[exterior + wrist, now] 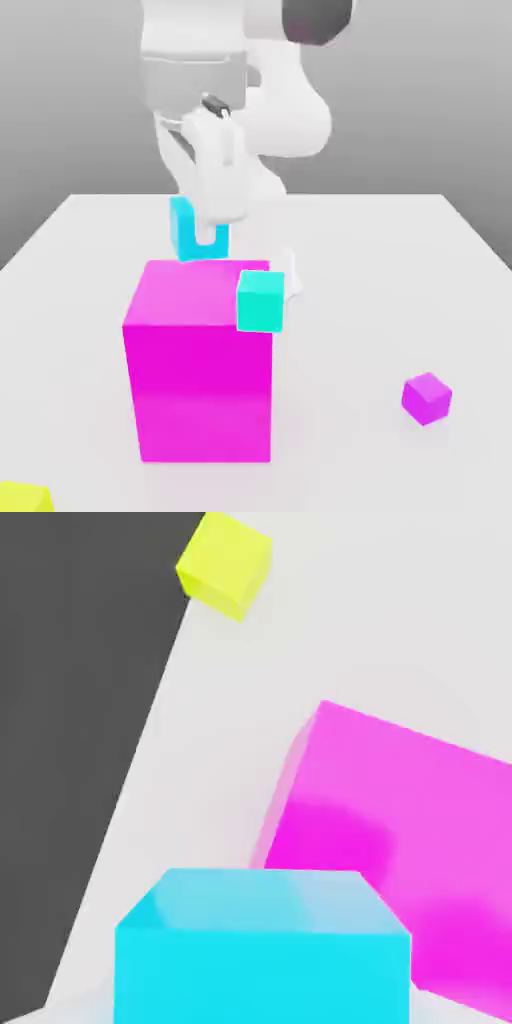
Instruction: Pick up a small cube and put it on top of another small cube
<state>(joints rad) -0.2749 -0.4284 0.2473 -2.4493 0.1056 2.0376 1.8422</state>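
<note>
The small cube (183, 230) is plain sky-blue and sits between the white fingers of my gripper (208, 232), which is shut on it. One finger covers the middle of its front face. It is just behind the top back edge of the big magenta block (200, 370). In the hand view the small cube (262, 952) looms close, with the magenta block (400, 832) beside it. I cannot tell whether the cube rests on the table or hangs above it.
A greener turquoise cube (262, 300) shows against the magenta block's upper corner on the exterior view's right. A purple cube (427, 397) lies on the white table (400, 260) further right. A yellow cube (20, 497) (225, 564) sits near the table's edge.
</note>
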